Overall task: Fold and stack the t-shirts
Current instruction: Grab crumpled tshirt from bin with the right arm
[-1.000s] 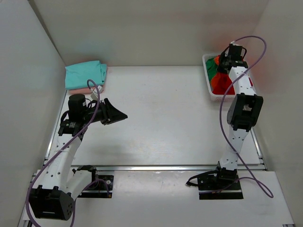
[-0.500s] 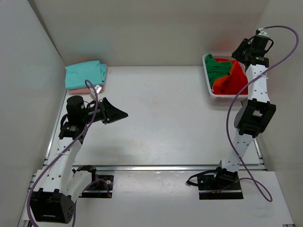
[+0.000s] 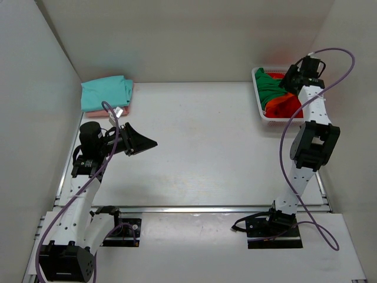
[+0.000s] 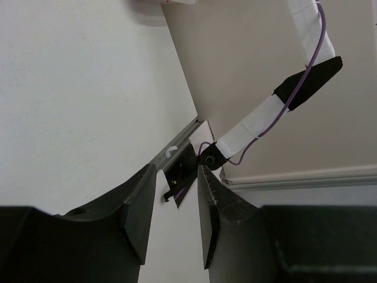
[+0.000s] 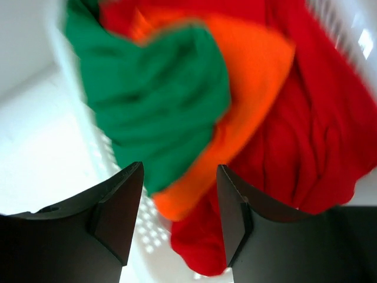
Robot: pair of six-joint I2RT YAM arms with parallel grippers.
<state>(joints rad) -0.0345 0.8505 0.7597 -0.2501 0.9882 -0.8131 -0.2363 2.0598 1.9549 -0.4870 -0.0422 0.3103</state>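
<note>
Table (image 3: 200, 147), layout:
- Far left corner: folded t-shirt stack (image 3: 105, 92), two deep. The upper shirt lies on the lower shirt (image 3: 109, 111), whose near edge shows from under it.
- Far right corner: basket (image 3: 258, 97), close to the right edge. A heap of loose t-shirts (image 3: 275, 97) lies inside, the shirts overlapping one another.
- Right gripper (image 3: 293, 76): above the heap, within the basket's outline.
- Left gripper (image 3: 147, 143): above the table near the left edge, before the stack, not touching it.
- Arm bases at the near edge.
</note>
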